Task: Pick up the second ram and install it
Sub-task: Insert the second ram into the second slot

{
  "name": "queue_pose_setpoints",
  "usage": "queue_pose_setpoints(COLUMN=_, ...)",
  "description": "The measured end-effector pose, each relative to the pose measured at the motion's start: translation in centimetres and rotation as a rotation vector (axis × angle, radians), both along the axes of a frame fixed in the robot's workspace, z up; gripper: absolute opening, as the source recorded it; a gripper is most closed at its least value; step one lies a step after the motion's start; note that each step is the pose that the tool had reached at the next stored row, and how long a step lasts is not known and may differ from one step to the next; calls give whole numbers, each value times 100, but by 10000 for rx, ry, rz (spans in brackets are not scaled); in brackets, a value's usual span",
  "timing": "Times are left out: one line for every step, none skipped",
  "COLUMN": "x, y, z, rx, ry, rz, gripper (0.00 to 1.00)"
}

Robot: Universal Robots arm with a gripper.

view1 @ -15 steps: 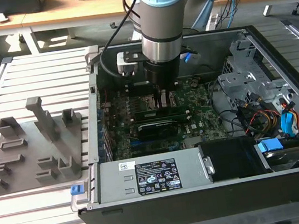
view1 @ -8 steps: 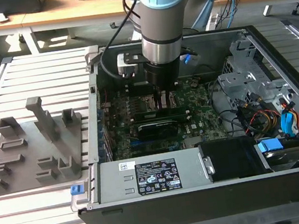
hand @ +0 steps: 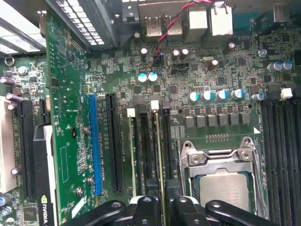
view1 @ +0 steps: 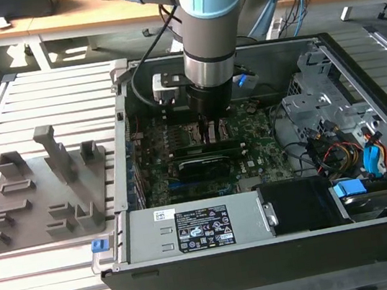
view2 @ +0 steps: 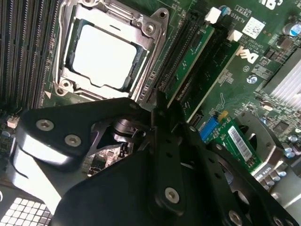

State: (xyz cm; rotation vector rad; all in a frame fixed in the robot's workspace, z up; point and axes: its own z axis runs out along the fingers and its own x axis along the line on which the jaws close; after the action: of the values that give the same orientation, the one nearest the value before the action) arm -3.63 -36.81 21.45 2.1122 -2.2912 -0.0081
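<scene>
Second wrist view shows the black hand [view2: 162,115] opening to let go of the thin green second ram [view2: 197,59], which now stands in a black motherboard slot [view2: 181,44].

the second ram [hand: 159,155] is a thin green board standing on edge in a dark slot beside the processor socket, lower centre of the first wrist view. in the second wrist view its green face [view2: 195,55] lies upper centre.
</scene>
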Motion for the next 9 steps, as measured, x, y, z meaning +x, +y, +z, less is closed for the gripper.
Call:
queue_pose_setpoints(x=0, y=0, z=4, rx=-2, ry=1, rz=0, gripper=21)
queue_pose_setpoints(x=0, y=4, z=57, rx=-2, ry=0, rz=-1, gripper=21)
queue_pose_setpoints(x=-1, y=12, z=106, rx=-11, ry=2, rz=-3, gripper=21)
queue_pose_setpoints(x=0, y=14, z=142, rx=-7, ry=-1, rz=-1, gripper=21)
queue_pose_setpoints(x=0, y=16, z=185, rx=-10, ry=1, rz=1, gripper=21)
queue_pose_setpoints(x=0, y=17, z=238, rx=-9, ry=1, rz=1, gripper=21)
queue_pose_setpoints(x=-1, y=36, z=338, rx=-11, ry=-2, rz=-2, gripper=21)
queue_pose_setpoints(x=0, y=51, z=381, rx=-11, ry=-5, rz=0, gripper=20)
queue_pose_setpoints(x=0, y=55, z=401, rx=-13, ry=-6, rz=0, gripper=13)
